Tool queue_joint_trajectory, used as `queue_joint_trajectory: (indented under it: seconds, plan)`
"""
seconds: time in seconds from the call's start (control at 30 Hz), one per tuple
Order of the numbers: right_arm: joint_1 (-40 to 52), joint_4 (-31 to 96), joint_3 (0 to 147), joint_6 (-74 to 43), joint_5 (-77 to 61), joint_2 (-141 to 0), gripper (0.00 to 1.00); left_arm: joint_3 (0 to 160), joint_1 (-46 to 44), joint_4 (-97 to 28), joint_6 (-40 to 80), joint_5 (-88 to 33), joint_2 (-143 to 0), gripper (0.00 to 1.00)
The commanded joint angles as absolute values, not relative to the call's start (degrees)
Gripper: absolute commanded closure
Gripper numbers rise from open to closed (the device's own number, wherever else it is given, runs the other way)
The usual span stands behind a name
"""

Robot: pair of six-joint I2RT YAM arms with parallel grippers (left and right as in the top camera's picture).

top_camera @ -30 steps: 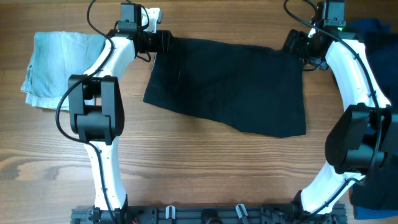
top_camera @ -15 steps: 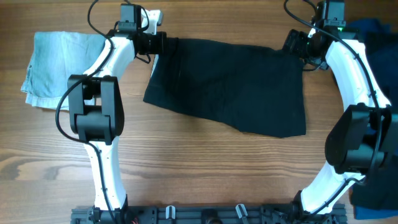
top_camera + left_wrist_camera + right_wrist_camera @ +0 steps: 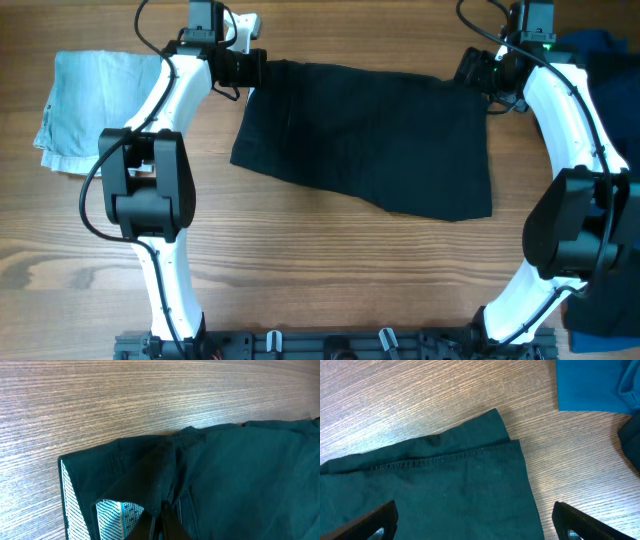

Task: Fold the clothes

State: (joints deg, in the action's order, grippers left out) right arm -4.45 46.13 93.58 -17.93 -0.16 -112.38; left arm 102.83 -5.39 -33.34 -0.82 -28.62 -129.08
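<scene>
**A:** Overhead view: what is listed, and what is altered?

**B:** Black garment [image 3: 370,140], spread flat across the far middle of the table [image 3: 320,270], not yet folded. Left gripper [image 3: 255,68] is set at its far left corner, right gripper [image 3: 470,68] at its far right corner. Against a second ago, the left arm's elbow is found swung slightly outward and that corner is drawn a little toward the gripper. The right arm is unchanged. A light blue cloth [image 3: 85,105], already folded, is noted at the far left

**A:** Left wrist view?

**B:** Black garment [image 3: 240,470], corner gathered into a ridge that runs down to the left gripper [image 3: 161,527]. The jaws are seen together, and the fabric is judged to be pinched between them. Dotted lining [image 3: 117,512] is exposed where the edge is turned up

**A:** Right wrist view?

**B:** Black garment [image 3: 445,485], stitched hem lying flat on the wood. Right gripper [image 3: 475,517] is held over it with fingers [image 3: 380,519] spread wide, and nothing is gripped. A blue cloth [image 3: 590,385] is noted well apart, at the upper right

**A:** Meaning for the task?

**B:** One corner is judged secured. The other must be clamped before the far edge can be lifted and folded over
</scene>
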Motion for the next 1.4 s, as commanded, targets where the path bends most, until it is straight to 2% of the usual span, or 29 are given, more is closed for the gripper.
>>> queue_joint_trajectory:
  seconds: [0.0,0.07,0.5,0.53,0.63,0.7,0.73,0.8,0.83,1.0,1.37]
  plan:
    - [-4.4,46.0,93.7,-18.0,0.0,-111.2,0.00,103.0,-5.5,-33.9,-1.1,-29.8,-127.5,0.95]
    - [-4.4,45.9,93.7,-18.0,0.0,-111.2,0.00,103.0,-5.5,-33.7,-1.1,-29.8,-127.5,0.91]
    - [-4.4,42.3,93.7,-18.0,0.0,-111.2,0.00,103.0,-5.5,-33.7,-1.1,-29.8,-127.5,0.89]
    - [-4.4,44.2,93.7,-16.9,0.0,-111.2,0.00,103.0,-5.5,-33.7,-1.1,-29.8,-127.5,0.89]
    - [-5.2,45.8,93.4,-3.1,-2.5,-111.2,0.00,103.0,-5.5,-33.7,-1.1,-29.8,-127.5,0.88]
    - [-6.9,46.0,93.4,9.0,-11.2,-111.3,0.05,103.0,-5.5,-33.5,-1.1,-29.7,-127.5,0.83]
    - [-8.1,46.0,93.4,9.5,-12.4,-111.3,0.09,103.0,-5.5,-33.5,-1.1,-29.7,-127.5,0.83]
    - [-11.2,46.2,93.3,9.0,-12.6,-111.4,0.28,103.0,-5.4,-33.4,-1.1,-29.7,-127.5,0.83]
    - [-13.7,46.3,93.4,9.1,-14.5,-111.7,0.30,103.0,-5.5,-33.4,-1.1,-29.7,-127.5,0.83]
    - [-19.6,47.2,93.3,18.5,-25.2,-117.9,0.24,103.0,-5.4,-33.3,-1.1,-29.7,-127.5,0.83]
    - [-19.8,40.8,93.3,20.8,-27.8,-127.0,0.29,103.0,-5.5,-33.3,-1.1,-29.7,-127.5,0.81]
